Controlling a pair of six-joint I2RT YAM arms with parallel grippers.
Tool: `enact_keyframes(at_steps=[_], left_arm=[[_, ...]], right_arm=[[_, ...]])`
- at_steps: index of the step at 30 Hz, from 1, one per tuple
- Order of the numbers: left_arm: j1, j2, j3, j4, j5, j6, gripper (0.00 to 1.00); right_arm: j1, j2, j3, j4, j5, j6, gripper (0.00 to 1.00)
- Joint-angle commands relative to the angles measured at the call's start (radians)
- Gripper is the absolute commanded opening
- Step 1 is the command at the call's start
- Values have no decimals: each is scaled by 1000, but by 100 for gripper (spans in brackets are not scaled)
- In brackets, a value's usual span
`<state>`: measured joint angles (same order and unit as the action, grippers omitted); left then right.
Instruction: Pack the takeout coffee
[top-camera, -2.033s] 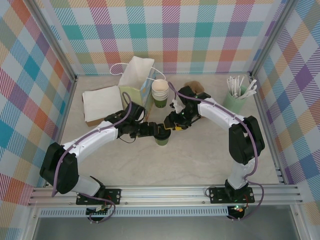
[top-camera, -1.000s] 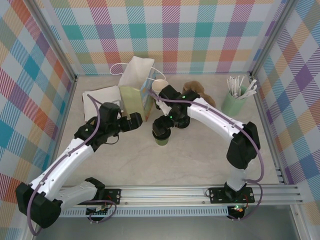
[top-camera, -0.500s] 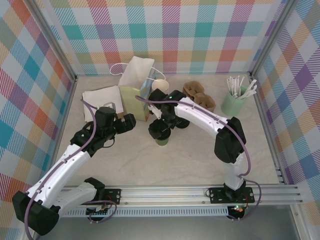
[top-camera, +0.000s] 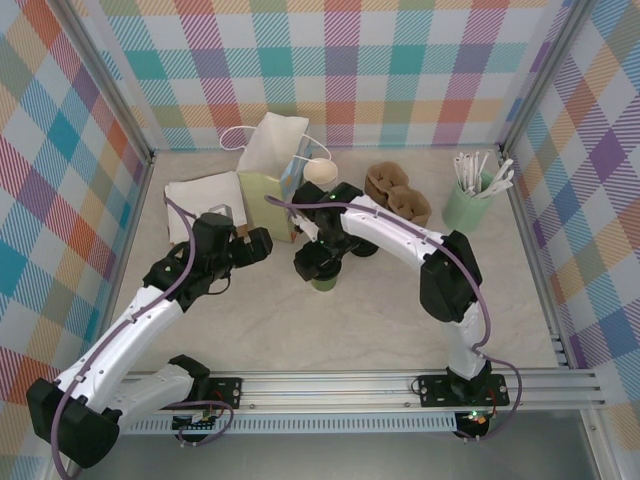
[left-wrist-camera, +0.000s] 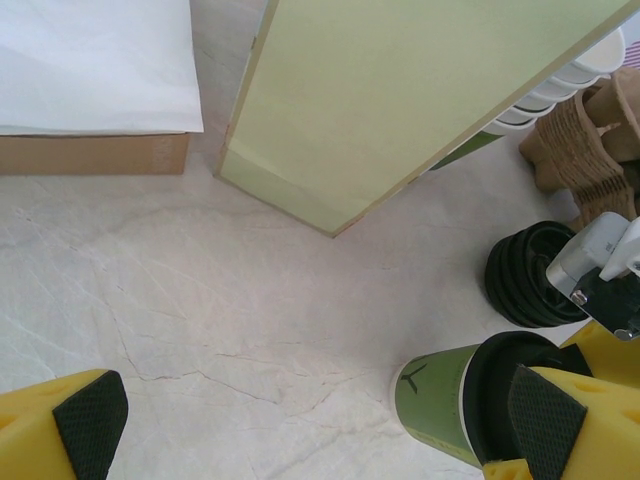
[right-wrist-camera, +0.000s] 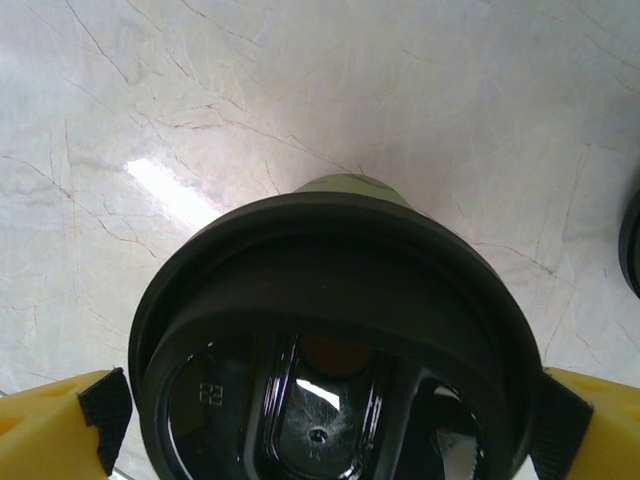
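Note:
The takeout coffee stands mid-table, a dark green cup with a round black lid sitting on its rim. My right gripper hangs directly over it. In the right wrist view this gripper is open, and its pads flank the lid's rim on both sides. My left gripper is open to the left of the cup, apart from it, over bare table. In the left wrist view the left gripper holds nothing, and the cup shows past its right finger.
A pale green paper bag stands upright behind the grippers. A stack of nested cups is beside it, with a stack of black lids close to the cup. Cardboard carriers, a mint pot of sticks and white napkins sit around.
The left gripper has let go of the cup and drawn back to the left. The right gripper has settled over the lidded cup, its elbow swinging left. Little moved in the last half second.

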<state>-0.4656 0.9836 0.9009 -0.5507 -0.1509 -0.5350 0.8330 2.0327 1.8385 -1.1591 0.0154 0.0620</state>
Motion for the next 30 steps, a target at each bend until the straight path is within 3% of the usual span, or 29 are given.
enact_keyframes(at_steps=[1, 11, 17, 19, 30], left_arm=[[16, 9, 4, -7, -2, -1, 100], [15, 19, 18, -16, -10, 9, 100], [15, 17, 19, -24, -15, 13, 100], [15, 18, 18, -23, -16, 15, 100], [15, 23, 22, -19, -15, 20, 100]], right_arm=[[8, 14, 31, -30, -19, -20, 100], [8, 60, 33, -22, -18, -22, 100], [8, 73, 21, -27, -22, -17, 89], [8, 63, 10, -20, -17, -12, 83], [-34, -58, -108, -2, -26, 27, 82]])
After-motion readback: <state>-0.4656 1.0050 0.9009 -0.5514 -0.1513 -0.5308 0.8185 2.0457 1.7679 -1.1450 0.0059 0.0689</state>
